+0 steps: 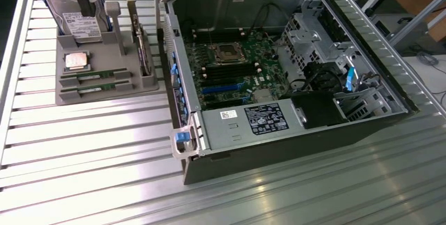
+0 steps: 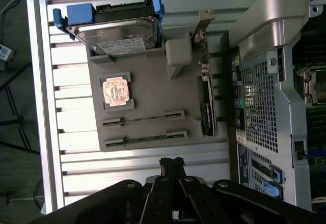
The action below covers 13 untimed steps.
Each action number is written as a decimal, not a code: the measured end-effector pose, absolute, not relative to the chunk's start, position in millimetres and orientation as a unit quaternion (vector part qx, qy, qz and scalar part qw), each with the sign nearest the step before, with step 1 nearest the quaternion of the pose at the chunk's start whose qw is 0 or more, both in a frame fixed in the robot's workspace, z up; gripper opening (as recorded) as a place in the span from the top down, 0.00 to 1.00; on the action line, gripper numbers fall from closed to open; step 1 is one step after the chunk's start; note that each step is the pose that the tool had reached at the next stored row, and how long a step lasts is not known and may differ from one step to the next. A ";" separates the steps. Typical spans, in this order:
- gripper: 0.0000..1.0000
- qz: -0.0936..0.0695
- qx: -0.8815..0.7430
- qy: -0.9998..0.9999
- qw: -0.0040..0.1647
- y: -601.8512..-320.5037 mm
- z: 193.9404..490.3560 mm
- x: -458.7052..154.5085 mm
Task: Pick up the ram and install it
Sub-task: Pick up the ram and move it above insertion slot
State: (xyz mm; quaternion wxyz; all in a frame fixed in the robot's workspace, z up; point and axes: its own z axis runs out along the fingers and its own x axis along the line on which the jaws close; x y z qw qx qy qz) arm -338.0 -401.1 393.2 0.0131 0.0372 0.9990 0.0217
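Note:
Two ram sticks lie on edge in slots at the near end of a grey holder (image 1: 104, 97): one ram (image 1: 94, 74) (image 2: 143, 118) and a second ram (image 1: 97, 85) (image 2: 146, 137) beside it. In the exterior view my gripper (image 1: 86, 7) hangs over the far end of the holder, in front of the hard drive, well apart from the ram. In the wrist view the gripper (image 2: 172, 164) is shut, its fingertips pressed together with nothing between them. The open computer case (image 1: 183, 146) (image 2: 265, 25) lies to the exterior view's right, its motherboard (image 1: 230, 73) facing up.
The holder also carries a hard drive (image 1: 80, 22) (image 2: 119, 40), a square CPU chip (image 1: 77, 60) (image 2: 117, 90) and a card with a metal bracket (image 1: 139, 45) (image 2: 206, 99). Everything rests on a ribbed aluminium table (image 1: 104, 157).

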 end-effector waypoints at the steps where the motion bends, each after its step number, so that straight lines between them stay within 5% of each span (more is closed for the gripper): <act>1: 0.89 0.022 0.035 0.999 0.013 -401.1 393.2 -338.0; 13: 0.89 0.022 0.003 1.000 0.012 -401.1 393.2 -338.2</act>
